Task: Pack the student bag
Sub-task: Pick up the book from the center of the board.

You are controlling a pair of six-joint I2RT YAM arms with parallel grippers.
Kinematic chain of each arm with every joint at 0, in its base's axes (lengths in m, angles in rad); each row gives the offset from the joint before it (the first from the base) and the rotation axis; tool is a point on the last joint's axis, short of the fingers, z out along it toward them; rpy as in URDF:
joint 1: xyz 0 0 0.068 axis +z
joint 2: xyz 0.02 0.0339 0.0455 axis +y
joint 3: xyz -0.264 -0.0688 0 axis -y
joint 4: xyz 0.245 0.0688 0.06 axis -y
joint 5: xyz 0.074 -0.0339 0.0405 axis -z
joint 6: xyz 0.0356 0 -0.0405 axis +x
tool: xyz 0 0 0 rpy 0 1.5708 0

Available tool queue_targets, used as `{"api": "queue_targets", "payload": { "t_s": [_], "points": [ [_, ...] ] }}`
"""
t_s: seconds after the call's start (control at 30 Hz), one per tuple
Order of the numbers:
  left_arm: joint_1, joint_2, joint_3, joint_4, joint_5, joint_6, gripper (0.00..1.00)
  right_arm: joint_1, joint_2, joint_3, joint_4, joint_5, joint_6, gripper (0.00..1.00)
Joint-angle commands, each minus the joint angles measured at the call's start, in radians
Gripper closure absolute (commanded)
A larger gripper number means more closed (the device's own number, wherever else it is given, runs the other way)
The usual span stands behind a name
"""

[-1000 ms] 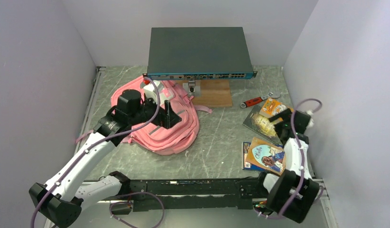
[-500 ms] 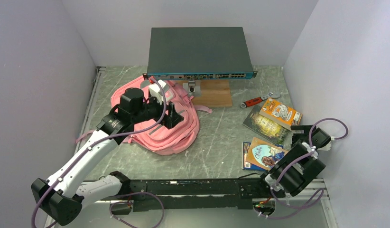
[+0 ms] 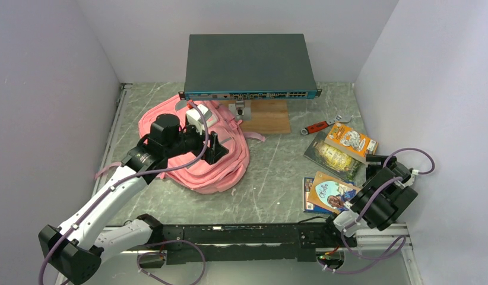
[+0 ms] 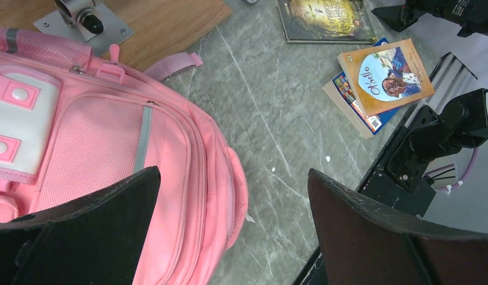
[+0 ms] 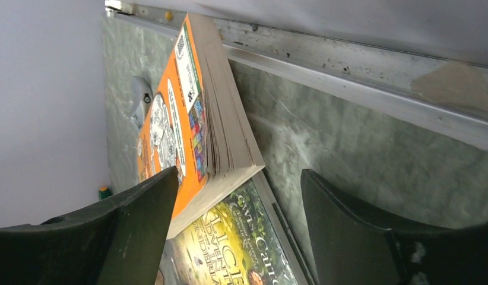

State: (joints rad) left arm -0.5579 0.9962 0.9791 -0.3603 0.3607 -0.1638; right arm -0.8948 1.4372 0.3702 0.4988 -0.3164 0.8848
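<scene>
The pink student bag [image 3: 200,160] lies flat at the table's left of centre, and it fills the left of the left wrist view [image 4: 111,148]. My left gripper [image 3: 215,148] is open and empty, hovering over the bag's right part. My right gripper [image 3: 378,161] is open and empty, low by the right wall, pointing at an orange book [image 5: 176,119] that lies on a yellow-green book [image 5: 241,243]. Both books show in the top view, the orange book [image 3: 350,139] over the yellow-green one [image 3: 333,157]. Two more stacked books [image 3: 330,195] lie nearer.
A dark network switch [image 3: 249,65] stands on a wooden board [image 3: 268,117] at the back. A red-handled tool [image 3: 317,126] lies right of the board. The right wall and a metal rail [image 5: 360,71] run close beside my right gripper.
My right arm pulled back from over the books and lowered toward the near right corner, then turned its gripper toward them. My left gripper turned slightly over the bag.
</scene>
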Motion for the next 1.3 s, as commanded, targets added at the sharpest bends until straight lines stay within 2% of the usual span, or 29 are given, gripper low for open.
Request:
{"api": "queue_targets", "payload": {
  "t_s": [0.0, 0.2, 0.3, 0.37, 0.5, 0.7, 0.83, 1.13, 1.2, 1.27],
  "points": [
    [-0.002, -0.010, -0.004, 0.037, -0.007, 0.023, 0.00, -0.002, 0.086, -0.005, 0.208, -0.039, 0.055, 0.26],
    [-0.002, 0.002, -0.004, 0.036, -0.001, 0.023, 0.00, 0.004, 0.155, -0.002, 0.301, -0.087, 0.092, 0.49],
    [-0.002, 0.003, -0.008, 0.040, -0.002, 0.023, 0.00, 0.005, 0.153, 0.004, 0.306, -0.098, 0.091, 0.68],
    [-0.002, 0.006, -0.004, 0.035, -0.006, 0.024, 0.00, 0.009, 0.134, 0.009, 0.286, -0.098, 0.084, 0.83],
    [-0.002, 0.007, -0.008, 0.041, 0.001, 0.021, 0.00, 0.046, 0.016, 0.027, 0.136, -0.064, 0.011, 1.00],
    [-0.002, 0.013, -0.009, 0.043, 0.012, 0.017, 0.00, 0.172, -0.286, 0.134, -0.247, 0.124, -0.160, 1.00],
    [-0.002, 0.010, -0.006, 0.039, 0.003, 0.015, 0.00, 0.275, -0.423, 0.192, -0.408, 0.156, -0.242, 1.00],
    [-0.012, -0.028, -0.040, 0.100, -0.024, -0.025, 0.00, 0.425, -0.575, 0.342, -0.722, -0.038, -0.245, 1.00],
    [-0.048, -0.035, -0.040, 0.127, -0.035, -0.028, 0.00, 0.470, -0.593, 0.382, -0.788, -0.084, -0.220, 1.00],
    [-0.122, -0.056, -0.057, 0.175, -0.107, -0.021, 0.00, 0.505, -0.605, 0.386, -0.811, -0.160, -0.161, 1.00]
  ]
}}
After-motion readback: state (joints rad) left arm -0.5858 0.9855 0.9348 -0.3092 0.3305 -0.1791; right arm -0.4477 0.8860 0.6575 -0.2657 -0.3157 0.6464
